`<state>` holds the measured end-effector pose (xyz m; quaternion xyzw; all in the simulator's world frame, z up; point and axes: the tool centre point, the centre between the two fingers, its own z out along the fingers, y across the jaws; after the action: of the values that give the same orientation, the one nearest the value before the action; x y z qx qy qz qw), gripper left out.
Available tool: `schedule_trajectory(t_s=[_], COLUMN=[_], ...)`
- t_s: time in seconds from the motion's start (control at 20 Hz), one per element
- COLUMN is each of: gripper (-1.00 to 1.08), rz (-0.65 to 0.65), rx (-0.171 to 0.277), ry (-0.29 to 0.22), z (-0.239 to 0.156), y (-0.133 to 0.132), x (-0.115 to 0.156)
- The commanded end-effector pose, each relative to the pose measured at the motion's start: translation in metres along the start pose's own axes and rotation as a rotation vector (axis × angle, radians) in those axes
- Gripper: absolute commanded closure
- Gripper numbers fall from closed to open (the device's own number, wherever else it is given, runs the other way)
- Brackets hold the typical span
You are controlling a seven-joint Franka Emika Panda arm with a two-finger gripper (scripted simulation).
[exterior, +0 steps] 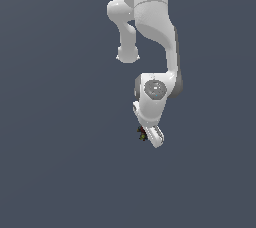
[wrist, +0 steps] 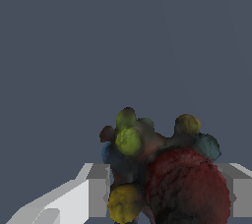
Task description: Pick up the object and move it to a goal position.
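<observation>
The gripper (exterior: pixel 149 136) at the end of the white Panda arm (exterior: pixel 155 27) has its fingers (wrist: pixel 93 193) on either side of the object (wrist: pixel 162 174), a dark knobbly lump with red, green and yellow bumps. In the wrist view the lump fills the gap between the jaws, which look closed against it, so the grasp seems made. Whether it is lifted off the surface I cannot tell. The carry to the goal appears left to do; no goal marker shows. Nothing else lies on the plain grey ground (exterior: pixel 60 172), and nothing blocks the way
</observation>
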<state>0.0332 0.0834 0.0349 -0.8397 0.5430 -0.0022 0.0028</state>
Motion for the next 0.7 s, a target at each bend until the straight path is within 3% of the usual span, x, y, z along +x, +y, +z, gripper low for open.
schedule_trajectory(t_s=[0.0, 0.65], gripper=[1.08, 1.08], rz=[0.0, 0.001], rx=[0.002, -0.002], ry=[0.0, 0.001], z=[-0.004, -0.072], y=[-0.002, -0.035], x=[0.0, -0.002])
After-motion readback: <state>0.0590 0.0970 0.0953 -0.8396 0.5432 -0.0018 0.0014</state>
